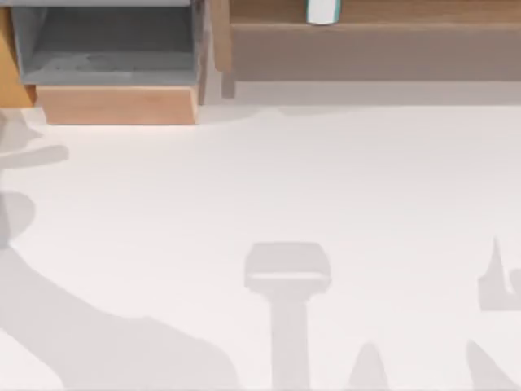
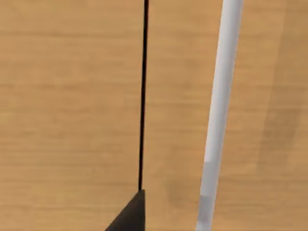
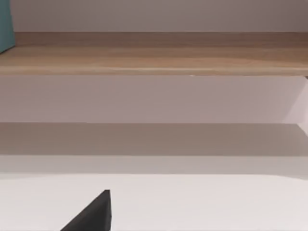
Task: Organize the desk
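Note:
The desk (image 1: 260, 179) is a broad white top. At its back left stands a light-wood drawer box (image 1: 114, 104), pulled open and showing its grey lining (image 1: 106, 41). A light-wood raised shelf (image 1: 374, 41) runs along the back right. The right wrist view faces this shelf (image 3: 154, 53) from low over the desk, with a dark part of my right gripper (image 3: 94, 214) at the frame's edge. In the left wrist view a dark part of my left gripper (image 2: 132, 216) hangs close to a light-wood surface (image 2: 72, 96) with a thin black seam (image 2: 142, 96).
A white and teal object (image 1: 323, 11) stands on the shelf, and its teal side (image 3: 6, 24) shows in the right wrist view. A pale grey bar (image 2: 219, 115) crosses the wood in the left wrist view. Arm shadows fall on the desk's front and left.

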Robot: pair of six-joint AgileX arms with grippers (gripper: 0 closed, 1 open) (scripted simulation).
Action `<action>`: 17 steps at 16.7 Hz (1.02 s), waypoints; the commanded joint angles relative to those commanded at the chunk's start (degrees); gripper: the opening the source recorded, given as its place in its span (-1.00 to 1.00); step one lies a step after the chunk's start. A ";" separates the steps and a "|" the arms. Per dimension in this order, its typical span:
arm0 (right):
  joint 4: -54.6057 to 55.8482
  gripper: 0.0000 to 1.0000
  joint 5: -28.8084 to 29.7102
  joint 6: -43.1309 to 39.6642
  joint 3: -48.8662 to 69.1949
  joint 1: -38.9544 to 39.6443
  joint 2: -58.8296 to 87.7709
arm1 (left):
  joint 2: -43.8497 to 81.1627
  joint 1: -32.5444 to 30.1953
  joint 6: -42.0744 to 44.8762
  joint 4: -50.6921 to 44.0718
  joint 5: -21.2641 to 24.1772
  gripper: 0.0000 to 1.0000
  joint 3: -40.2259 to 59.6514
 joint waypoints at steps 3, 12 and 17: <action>0.00 1.00 0.00 0.00 0.00 0.00 0.00 | -1.95 1.10 0.12 2.25 0.78 1.00 -4.07; 0.00 1.00 0.00 0.00 0.00 0.00 0.00 | -3.39 1.74 0.16 4.57 1.89 1.00 -8.53; 0.00 1.00 0.00 0.00 0.00 0.00 0.00 | -5.99 -6.12 -8.32 4.75 -5.05 1.00 -12.92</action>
